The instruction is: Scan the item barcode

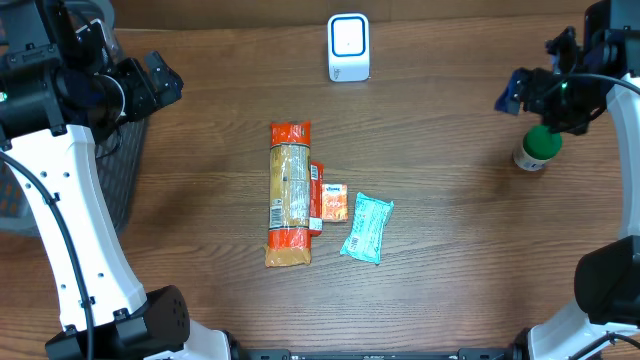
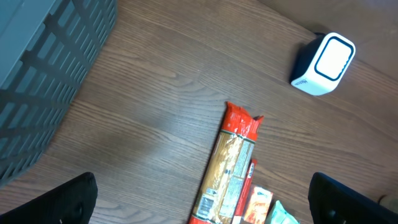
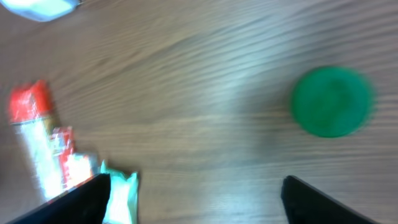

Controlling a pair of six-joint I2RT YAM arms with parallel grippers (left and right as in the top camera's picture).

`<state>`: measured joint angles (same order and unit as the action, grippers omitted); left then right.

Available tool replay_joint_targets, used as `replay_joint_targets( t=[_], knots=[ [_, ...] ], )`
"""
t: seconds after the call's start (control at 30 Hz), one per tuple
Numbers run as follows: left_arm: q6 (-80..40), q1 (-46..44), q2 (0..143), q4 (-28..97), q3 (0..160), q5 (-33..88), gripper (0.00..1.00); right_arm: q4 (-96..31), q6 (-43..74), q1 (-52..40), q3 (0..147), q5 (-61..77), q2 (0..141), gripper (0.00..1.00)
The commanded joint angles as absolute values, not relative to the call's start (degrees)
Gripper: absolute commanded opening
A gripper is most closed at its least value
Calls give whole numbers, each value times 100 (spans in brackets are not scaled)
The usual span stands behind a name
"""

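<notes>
A white scanner [image 1: 348, 47] stands at the table's far middle and also shows in the left wrist view [image 2: 323, 63]. At the centre lie a long pasta packet [image 1: 289, 194], a small orange box [image 1: 333, 202] and a teal packet [image 1: 367, 228]. A green-capped bottle [image 1: 537, 148] stands upright at the right. My right gripper [image 1: 522, 92] hovers just above and behind it, open and holding nothing; its blurred wrist view [image 3: 196, 196] looks down on the green cap [image 3: 331, 101]. My left gripper [image 1: 150, 85] hangs open at the far left, high up and well left of the pasta packet [image 2: 233, 168], empty.
A dark grey mesh basket [image 1: 125, 170] sits at the left edge beneath the left arm, seen also in the left wrist view [image 2: 43, 81]. Bare wood lies between the central items and the bottle.
</notes>
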<state>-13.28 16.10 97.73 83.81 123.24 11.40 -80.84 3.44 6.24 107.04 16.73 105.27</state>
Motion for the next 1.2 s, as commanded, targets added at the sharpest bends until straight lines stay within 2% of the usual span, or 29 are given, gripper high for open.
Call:
replay_joint_targets(
  t=[0.0,0.1,0.3,0.7,0.87,1.17],
  knots=[
    [-1221,1573,9815,8377,12337,1186,100,-8204,355,456,10475,2432,10554,55],
    [-1223,1570,9815,8379,12337,1186,99,-8184,355,137,10033,2453,10554,47],
    [-1223,1573,9815,8379,12337,1186,100,-7594,497,-749,8847,2458,10554,52],
    [-1221,1573,9815,8377,12337,1186,99,-4984,1280,-2449,6641,2386,10554,52],
    [-1223,1573,9815,8379,12337,1184,100,-4353,1885,-2871,6331,1278,10554,53],
    [-1221,1573,9815,8379,12337,1186,100,-4772,2858,-2871,6340,-945,10547,47]
  ],
)
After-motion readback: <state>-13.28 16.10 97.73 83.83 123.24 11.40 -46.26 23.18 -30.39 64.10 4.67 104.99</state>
